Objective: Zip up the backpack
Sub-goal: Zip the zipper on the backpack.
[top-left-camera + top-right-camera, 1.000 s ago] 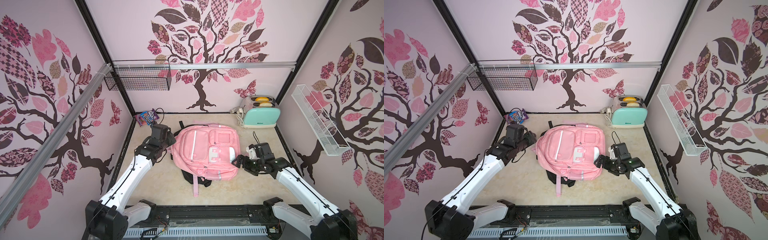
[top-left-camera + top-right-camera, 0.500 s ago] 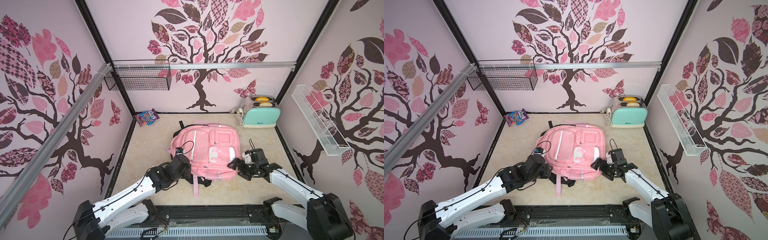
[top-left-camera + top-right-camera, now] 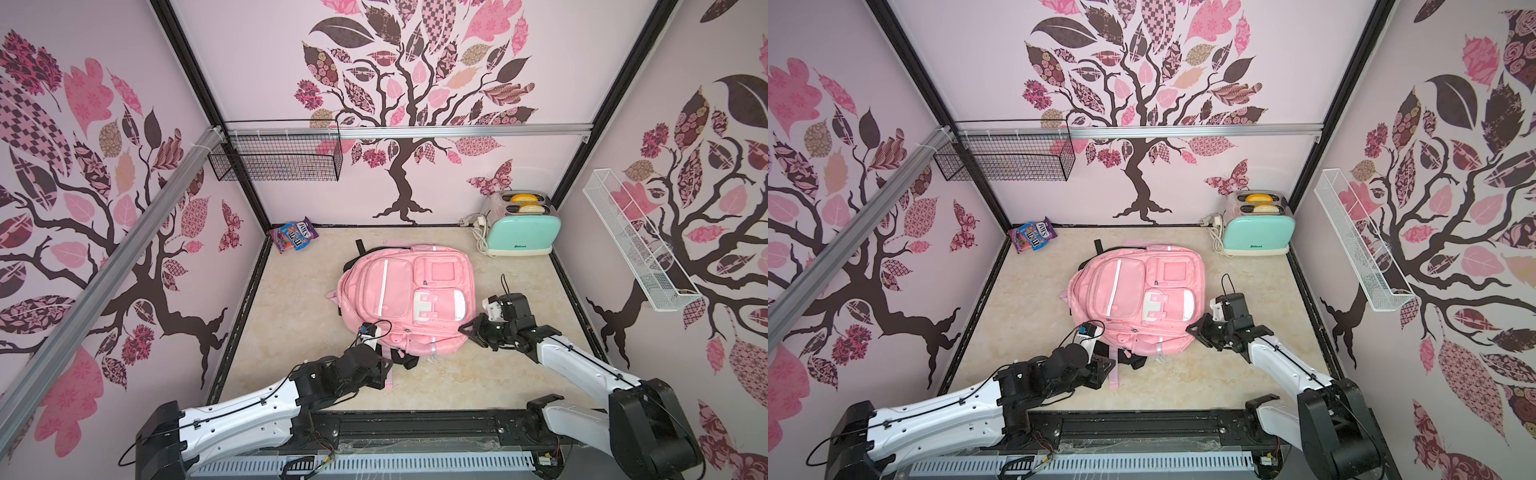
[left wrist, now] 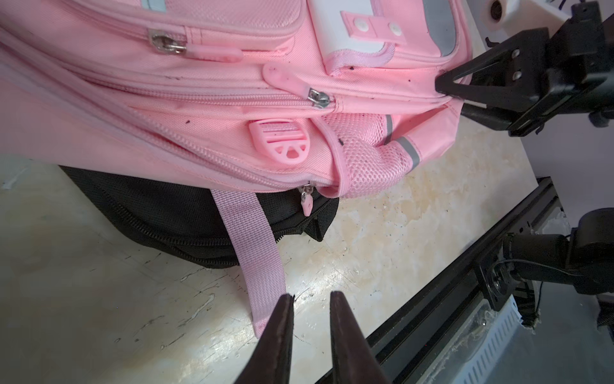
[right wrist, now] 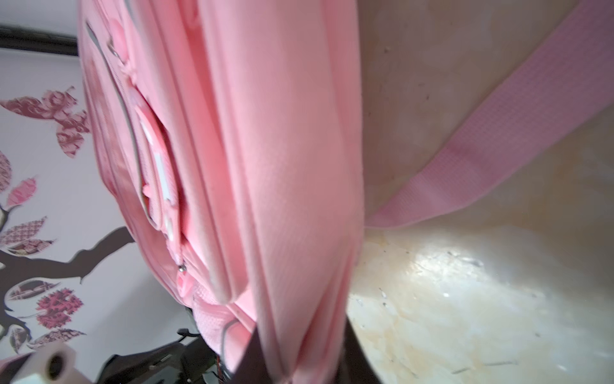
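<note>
One light, floppy pink backpack point(image 3: 399, 291): right gripper point(image 4: 450, 99) pinches its corner fabric; left gripper point(image 4: 311, 295), slightly parted, holds nothing. Best hold looks like the small zipper pull point(image 4: 307, 202).

light: bright, even, soft shadows | glare: white patches on floor point(image 5: 442, 266) in both wrist views | blur: backpack point(image 5: 282, 166) smeared in right wrist view; top views sharp | edges: wide-angle stretch in top views

The left arm point(image 3: 249, 415) and right arm point(image 3: 573, 357) are white with black joints point(image 3: 648, 424) and cables point(image 3: 503, 281). The right gripper point(image 3: 467, 332), at 4 o'clock, has pointy black fingers point(image 4: 491, 76).
</note>
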{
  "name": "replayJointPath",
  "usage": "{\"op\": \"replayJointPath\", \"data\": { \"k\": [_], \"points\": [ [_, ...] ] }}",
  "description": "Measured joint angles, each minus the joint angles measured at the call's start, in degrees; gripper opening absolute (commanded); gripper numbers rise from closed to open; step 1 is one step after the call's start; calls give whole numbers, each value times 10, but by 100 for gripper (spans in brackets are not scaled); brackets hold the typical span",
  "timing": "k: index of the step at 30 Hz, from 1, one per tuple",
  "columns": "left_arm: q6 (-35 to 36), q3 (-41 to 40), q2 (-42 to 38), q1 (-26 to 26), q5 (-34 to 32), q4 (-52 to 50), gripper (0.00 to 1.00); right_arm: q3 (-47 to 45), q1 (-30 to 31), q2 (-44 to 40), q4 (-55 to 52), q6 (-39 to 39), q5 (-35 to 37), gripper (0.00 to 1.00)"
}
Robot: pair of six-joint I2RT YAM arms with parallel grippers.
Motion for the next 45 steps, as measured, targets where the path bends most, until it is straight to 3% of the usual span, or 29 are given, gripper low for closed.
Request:
{"op": "replayJointPath", "data": {
  "k": [6,13,36,45],
  "points": [
    [1,-42,-85,0,2,46,42,32,0,-39,-52,0,0,0],
    [5,-75,-101,0,2,103,48,69,0,-51,-94,10,-10,0],
    [67,-69,22,3,-36,206,60,169,0,-51,-190,20,-28,0],
    [80,-69,67,66,8,282,59,172,0,-51,-197,18,-34,0]
  ]
}}
